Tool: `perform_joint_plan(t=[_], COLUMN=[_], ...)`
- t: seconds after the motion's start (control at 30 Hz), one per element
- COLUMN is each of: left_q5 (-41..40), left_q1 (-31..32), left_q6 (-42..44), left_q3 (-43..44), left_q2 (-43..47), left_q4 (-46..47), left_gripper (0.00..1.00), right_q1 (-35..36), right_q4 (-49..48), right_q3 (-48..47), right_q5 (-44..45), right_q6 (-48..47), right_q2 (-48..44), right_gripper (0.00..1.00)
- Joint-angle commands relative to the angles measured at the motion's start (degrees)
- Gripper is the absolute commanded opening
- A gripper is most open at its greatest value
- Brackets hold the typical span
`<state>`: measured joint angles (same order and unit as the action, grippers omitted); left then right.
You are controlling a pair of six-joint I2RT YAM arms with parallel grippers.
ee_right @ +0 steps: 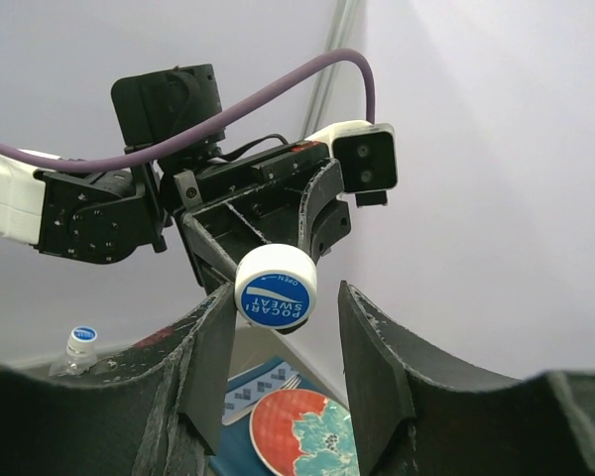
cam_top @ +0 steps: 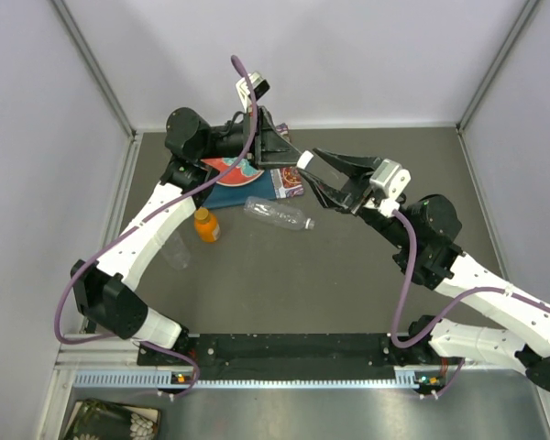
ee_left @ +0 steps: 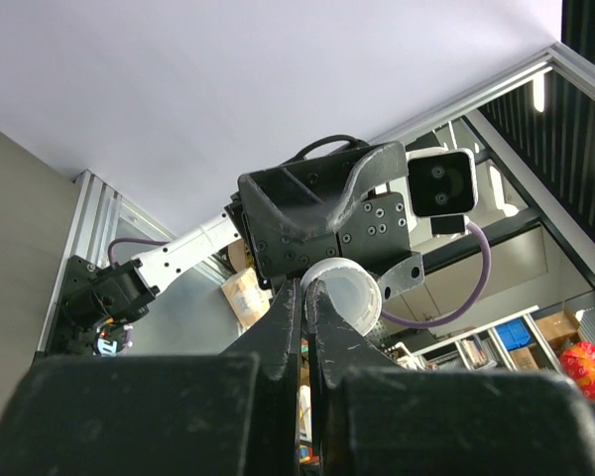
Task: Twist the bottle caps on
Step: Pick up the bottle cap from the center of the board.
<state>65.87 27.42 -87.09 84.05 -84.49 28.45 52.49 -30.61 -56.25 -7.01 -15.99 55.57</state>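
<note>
While the left claw (ee_left: 304, 290) is pinching the white cap (ee_right: 276, 288) by its rim, fingers pressed together on the thin wall, I am holding the right claw (ee_right: 285, 296) around it. Its jaws are standing apart, one on either side of the cap, and neither is plainly gripping.

The cap is hanging in mid-air between the two claws, just ahead of the left fingertips and between the right fingers, well above the table (cam_top: 284, 293).

I am judging it light, stiff and slick: a hard plastic shell that will not crush but could squirt out of a skewed pinch. The place to take it is across its side wall, pads square on opposite flanks.

Its printed top is facing back into the right claw's palm and its open mouth is facing the left claw. Being squat, it has no real long axis, only the screw axis, lying roughly along the right claw's reach.

Below the right claw and off to its side, a clear bottle (cam_top: 280, 214) is lying on its side and the orange bottle (cam_top: 206, 225) is standing upright.
</note>
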Motion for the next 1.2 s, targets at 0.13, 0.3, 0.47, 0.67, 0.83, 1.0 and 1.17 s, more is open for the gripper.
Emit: perform_joint_plan(t=[0.13,0.3,0.47,0.67,0.83,1.0,1.17], left_q5=[-1.0,-1.3,-1.4,-1.4,-1.6,-1.1,-3.7], left_q1=[-0.3,-0.3,-0.3,-0.3,-0.3,-2.5,-7.4], left_q6=[0.2,0.3,0.5,1.0,2.8,12.4,52.3], left_q3=[0.1,-0.5,-1.6,-2.0,-2.6,-0.6,10.4], left_q2=[0.8,0.6,1.0,1.2,1.3,1.3,-2.8], left_q4=[2.8,3.1,3.3,2.8,2.5,-4.9,-47.5], left_gripper=[0.00,0.00,0.00,0.00,0.01,0.63,0.84], right_q1=[0.7,0.8,0.8,0.8,0.7,0.7,0.7], right_q4=[-1.8,-2.9,-3.2,-3.4,-2.7,1.6,8.4], right_q3=[-1.0,-1.1,-1.4,-1.2,-1.3,-1.9,-1.7], right_q5=[-0.7,-1.1,-1.5,-1.8,-1.9,-1.3,-1.1], right_q6=[1.9,2.8,3.6,4.3,4.7,4.6,5.4], right_q2=[0.0,0.6,1.5,1.6,0.8,-2.7,-8.2], right_gripper=[0.42,0.39,0.35,0.30,0.23,0.23,0.23])
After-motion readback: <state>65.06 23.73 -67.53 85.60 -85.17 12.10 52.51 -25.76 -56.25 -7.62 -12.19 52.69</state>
